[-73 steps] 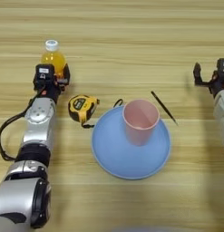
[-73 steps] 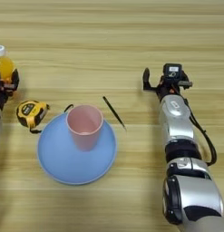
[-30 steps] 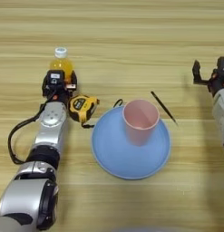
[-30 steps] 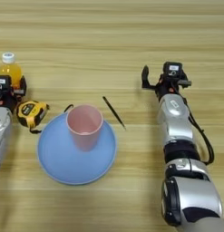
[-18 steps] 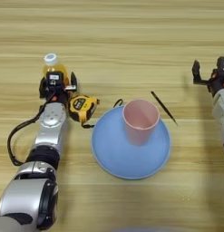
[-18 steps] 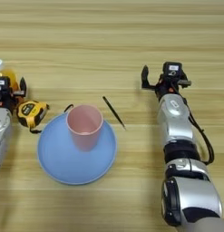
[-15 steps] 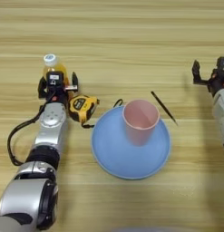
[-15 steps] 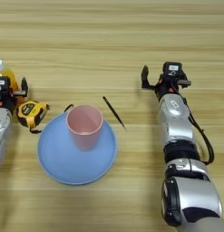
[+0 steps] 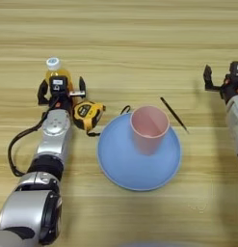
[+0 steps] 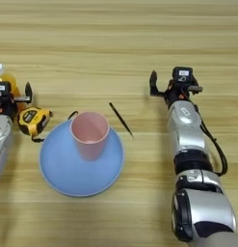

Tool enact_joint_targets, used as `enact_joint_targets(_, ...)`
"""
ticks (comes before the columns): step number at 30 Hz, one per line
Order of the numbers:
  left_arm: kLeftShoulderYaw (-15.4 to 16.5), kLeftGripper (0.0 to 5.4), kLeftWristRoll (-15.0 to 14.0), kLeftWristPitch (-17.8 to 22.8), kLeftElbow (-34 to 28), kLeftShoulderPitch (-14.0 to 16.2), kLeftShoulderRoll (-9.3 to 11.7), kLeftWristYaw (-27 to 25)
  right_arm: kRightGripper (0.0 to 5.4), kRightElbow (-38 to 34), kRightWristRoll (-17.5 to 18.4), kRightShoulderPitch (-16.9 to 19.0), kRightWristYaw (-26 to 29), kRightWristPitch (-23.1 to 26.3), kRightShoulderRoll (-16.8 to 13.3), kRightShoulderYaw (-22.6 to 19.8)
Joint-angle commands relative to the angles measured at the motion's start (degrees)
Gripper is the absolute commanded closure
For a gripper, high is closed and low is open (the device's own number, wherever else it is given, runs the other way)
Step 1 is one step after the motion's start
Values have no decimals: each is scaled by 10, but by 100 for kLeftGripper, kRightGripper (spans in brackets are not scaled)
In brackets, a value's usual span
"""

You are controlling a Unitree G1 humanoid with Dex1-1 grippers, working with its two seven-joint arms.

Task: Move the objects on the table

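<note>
Left eye view: the left claw (image 9: 61,90) is spread wide, the orange-drink bottle (image 9: 56,73) sat between its fingers, ungripped. The right claw (image 10: 171,89) is held open above the worktop (image 9: 130,38), well right of the pink cup (image 9: 149,128).

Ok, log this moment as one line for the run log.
left gripper: open, around orange-drink bottle | right gripper: open, idle | pink cup: upright on blue plate | tape measure: beside plate

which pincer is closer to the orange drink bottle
Left. The left pincer is right at the bottle, one finger either side; the right pincer sits far across the table.
</note>
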Motion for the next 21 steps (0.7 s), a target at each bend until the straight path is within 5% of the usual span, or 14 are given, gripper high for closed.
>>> enact_joint_targets(1, 1, 1, 0, 7, 0, -9, 1, 1, 0, -10, 4, 3, 5, 11, 2, 4)
enact_joint_targets(8, -1, 1, 1, 9, -4, -9, -3, 5, 0, -84, 11, 51, 39, 35, 3, 17)
enact_joint_targets(12, -2, 1, 3, 10, -7, -9, -6, 9, 0, -179, 20, 110, 76, 70, -5, 33)
enact_joint_targets(16, -3, 1, 5, 12, -9, -10, -9, 14, 0, -262, 27, 158, 135, 106, -59, 32)
enact_joint_targets(21, -5, 1, 6, 14, -8, -11, -10, 18, 0, -270, 63, 167, 272, 130, -151, 24)
